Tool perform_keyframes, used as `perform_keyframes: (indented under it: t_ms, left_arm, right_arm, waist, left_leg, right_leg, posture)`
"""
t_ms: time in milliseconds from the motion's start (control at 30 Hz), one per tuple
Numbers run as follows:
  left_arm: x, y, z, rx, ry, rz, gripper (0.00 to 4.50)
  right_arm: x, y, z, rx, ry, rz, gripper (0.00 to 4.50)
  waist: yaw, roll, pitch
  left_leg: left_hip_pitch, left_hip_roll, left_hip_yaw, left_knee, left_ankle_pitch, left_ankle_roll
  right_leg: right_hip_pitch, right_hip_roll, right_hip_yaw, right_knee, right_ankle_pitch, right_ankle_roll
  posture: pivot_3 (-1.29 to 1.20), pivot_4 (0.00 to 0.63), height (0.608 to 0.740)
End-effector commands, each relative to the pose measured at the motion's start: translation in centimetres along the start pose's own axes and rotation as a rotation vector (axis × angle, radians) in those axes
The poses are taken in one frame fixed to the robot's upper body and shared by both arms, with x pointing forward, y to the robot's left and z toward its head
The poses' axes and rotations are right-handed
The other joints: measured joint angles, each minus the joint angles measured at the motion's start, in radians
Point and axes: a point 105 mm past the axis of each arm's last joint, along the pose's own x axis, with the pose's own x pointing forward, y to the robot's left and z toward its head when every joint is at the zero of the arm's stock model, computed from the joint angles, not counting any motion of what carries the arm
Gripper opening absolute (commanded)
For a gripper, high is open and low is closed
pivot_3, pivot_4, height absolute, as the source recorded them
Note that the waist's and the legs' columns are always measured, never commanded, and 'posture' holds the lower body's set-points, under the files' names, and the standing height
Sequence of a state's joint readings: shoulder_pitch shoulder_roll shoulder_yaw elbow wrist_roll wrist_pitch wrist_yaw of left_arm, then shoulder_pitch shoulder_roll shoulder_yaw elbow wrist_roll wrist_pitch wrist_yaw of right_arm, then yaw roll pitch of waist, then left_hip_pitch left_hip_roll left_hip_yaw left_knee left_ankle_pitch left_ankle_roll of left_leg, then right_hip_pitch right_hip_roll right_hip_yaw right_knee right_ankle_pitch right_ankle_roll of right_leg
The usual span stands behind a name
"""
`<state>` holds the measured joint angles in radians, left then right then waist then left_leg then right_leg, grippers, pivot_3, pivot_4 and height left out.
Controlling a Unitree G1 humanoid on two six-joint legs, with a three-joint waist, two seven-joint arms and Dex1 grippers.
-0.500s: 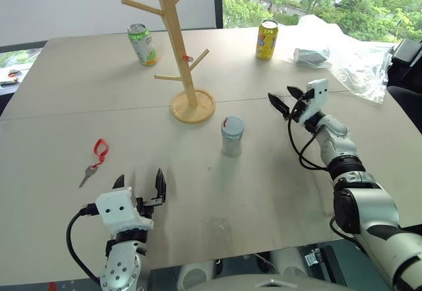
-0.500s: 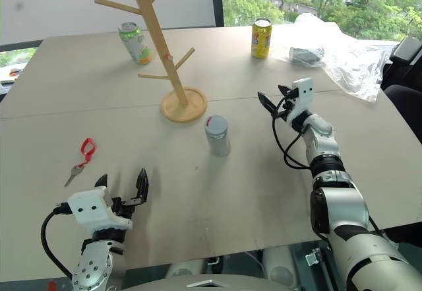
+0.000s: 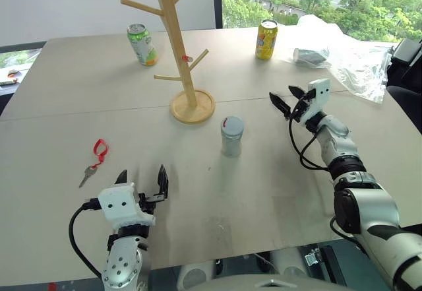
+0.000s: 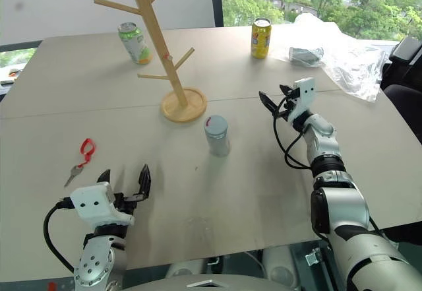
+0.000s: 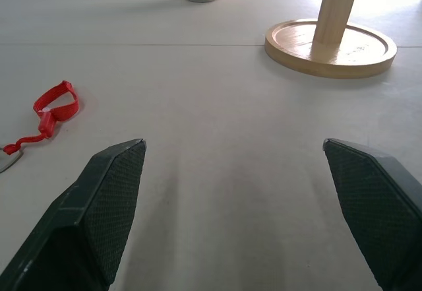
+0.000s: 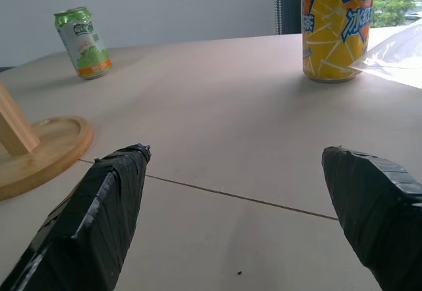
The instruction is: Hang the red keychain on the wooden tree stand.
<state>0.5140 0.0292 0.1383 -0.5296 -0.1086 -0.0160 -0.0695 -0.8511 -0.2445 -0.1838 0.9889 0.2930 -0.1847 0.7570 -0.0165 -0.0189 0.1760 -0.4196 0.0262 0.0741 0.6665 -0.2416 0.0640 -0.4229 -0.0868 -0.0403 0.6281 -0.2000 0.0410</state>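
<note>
The red keychain [image 3: 99, 149] lies flat on the table at the left, its silver key [image 3: 87, 174] trailing toward me; the red loop [image 5: 54, 108] also shows in the left wrist view. My left gripper [image 3: 142, 176] hovers open and empty near the front edge, a little right of the keychain. The wooden tree stand [image 3: 179, 47] rises on its round base [image 3: 193, 106] at the table's middle back, and the base [image 5: 331, 45] shows ahead of the left fingers. My right gripper [image 3: 285, 99] is open and empty over the table at the right, pointing past the stand, between the two cans.
A small grey jar with a white lid [image 3: 231, 135] stands between the stand and the front edge. A green can [image 3: 142, 43] sits at the back left, a yellow can [image 3: 266, 39] at the back right. Crumpled clear plastic [image 3: 343, 50] covers the far right corner.
My left gripper has shifted slightly to the right and forward. The right arm and the objects have stayed put.
</note>
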Motion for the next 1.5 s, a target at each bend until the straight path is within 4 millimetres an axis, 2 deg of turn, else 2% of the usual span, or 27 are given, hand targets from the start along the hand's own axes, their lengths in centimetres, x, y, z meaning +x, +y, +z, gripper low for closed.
perform_keyframes:
  t_ms: [33, 367, 533, 600, 667, 767, 867, 933, 1000, 1100, 1200, 1367, 1500]
  left_arm:
    - [-0.1, -0.1, 0.8, 0.014, -0.029, -0.007, 4.46]
    - [-0.1, -1.1, 1.1, -0.031, -0.044, -0.082, 4.46]
    - [-0.5, -3.1, 1.7, -0.027, -0.078, -0.260, 4.46]
    - [-1.2, -4.3, 1.9, -0.001, -0.109, -0.384, 4.46]
    - [-2.4, -5.6, 1.5, 0.023, -0.103, -0.534, 4.46]
    - [-3.8, -5.7, 0.3, 0.076, -0.081, -0.648, 4.46]
    - [-4.5, -5.1, -0.5, 0.090, -0.070, -0.700, 4.46]
    - [-4.6, -4.7, -0.7, 0.083, -0.064, -0.718, 4.46]
    - [-4.6, -4.6, -0.9, 0.074, -0.056, -0.732, 4.46]
    - [-4.3, -4.9, -1.0, 0.061, -0.061, -0.753, 4.46]
    - [-4.2, -5.2, -1.1, 0.057, -0.065, -0.764, 4.46]
    - [-4.1, -5.6, -1.0, 0.057, -0.071, -0.776, 4.46]
    - [-4.0, -5.7, -0.8, 0.058, -0.079, -0.773, 4.46]
  right_arm:
    - [0.1, -0.3, 1.4, -0.028, -0.050, -0.001, 4.50]
    - [0.0, -0.3, 1.3, -0.023, -0.046, 0.002, 4.50]
    - [-0.1, -0.1, 1.2, -0.003, -0.035, 0.035, 4.50]
    - [-0.5, 0.1, 1.6, 0.008, -0.039, 0.086, 4.50]
    - [-1.2, 0.4, 2.0, 0.004, -0.037, 0.150, 4.50]
    - [-2.3, 0.5, 3.3, 0.046, -0.051, 0.231, 4.50]
    - [-3.4, 2.4, 5.3, 0.092, -0.065, 0.385, 4.50]
    - [-4.3, 4.7, 6.9, 0.108, -0.067, 0.514, 4.50]
    - [-5.0, 6.8, 7.4, 0.100, -0.044, 0.607, 4.50]
    - [-6.2, 10.1, 6.3, 0.022, 0.047, 0.730, 4.50]
    - [-7.0, 12.1, 4.7, -0.027, 0.121, 0.810, 4.50]
    - [-6.6, 12.9, 1.7, -0.079, 0.205, 0.849, 4.50]
    - [-5.9, 12.7, 1.2, -0.087, 0.203, 0.842, 4.50]
  waist:
    - [0.000, 0.000, 0.000]
    - [0.000, 0.000, 0.000]
    - [0.000, 0.000, 0.000]
    - [0.000, 0.000, 0.000]
    - [0.001, 0.001, 0.001]
    - [0.001, 0.002, 0.001]
    - [0.002, 0.003, 0.000]
    - [0.001, 0.004, 0.000]
    - [0.001, 0.004, 0.001]
    - [0.003, 0.004, 0.000]
    - [0.003, 0.004, 0.000]
    - [0.003, 0.004, 0.000]
    - [0.004, 0.004, 0.000]
  left_leg:
    - [0.000, 0.000, 0.000, 0.000, 0.000, 0.000]
    - [0.000, 0.000, 0.000, 0.000, 0.000, 0.000]
    - [0.000, 0.000, 0.000, 0.000, 0.000, 0.000]
    - [0.000, 0.000, 0.000, 0.000, 0.000, 0.000]
    - [0.000, 0.000, 0.000, 0.000, 0.000, 0.000]
    - [-0.001, 0.000, 0.000, 0.000, 0.000, 0.000]
    - [-0.007, 0.000, 0.000, 0.000, 0.000, 0.000]
    - [-0.011, 0.001, -0.001, 0.001, 0.000, 0.000]
    - [-0.012, 0.002, -0.001, 0.001, 0.000, 0.000]
    - [-0.012, 0.002, -0.002, 0.001, 0.000, 0.000]
    - [-0.012, 0.002, -0.002, 0.002, 0.000, 0.000]
    - [-0.012, 0.000, -0.001, 0.003, 0.000, 0.000]
    - [-0.012, 0.000, -0.001, 0.003, 0.000, 0.000]
  right_leg:
    - [0.000, 0.000, 0.000, 0.000, 0.000, 0.000]
    - [0.000, 0.000, 0.000, 0.000, 0.000, 0.000]
    - [0.000, 0.000, 0.000, 0.000, 0.000, 0.000]
    - [0.000, 0.000, 0.000, 0.000, 0.000, 0.000]
    - [0.000, 0.000, 0.000, 0.000, 0.000, 0.000]
    - [-0.001, -0.001, 0.000, -0.001, 0.000, 0.000]
    - [-0.008, -0.002, 0.000, 0.000, 0.000, 0.000]
    - [-0.011, -0.003, 0.000, 0.000, 0.000, -0.001]
    - [-0.012, -0.003, -0.001, 0.000, 0.000, -0.001]
    - [-0.012, -0.004, -0.002, 0.000, 0.000, 0.000]
    - [-0.011, -0.002, -0.002, 0.000, 0.000, 0.000]
    - [-0.011, -0.001, -0.002, 0.000, 0.000, 0.000]
    - [-0.011, 0.000, -0.002, 0.000, 0.000, 0.000]
  posture:
    - [0.00, 0.150, 0.740]
    - [0.00, 0.150, 0.740]
    - [0.00, 0.150, 0.740]
    - [0.00, 0.150, 0.740]
    - [0.00, 0.150, 0.740]
    - [0.00, 0.150, 0.740]
    - [0.00, 0.150, 0.740]
    - [0.00, 0.150, 0.740]
    - [0.00, 0.150, 0.740]
    - [0.00, 0.150, 0.740]
    - [0.00, 0.150, 0.740]
    - [0.00, 0.150, 0.740]
    - [0.00, 0.150, 0.740]
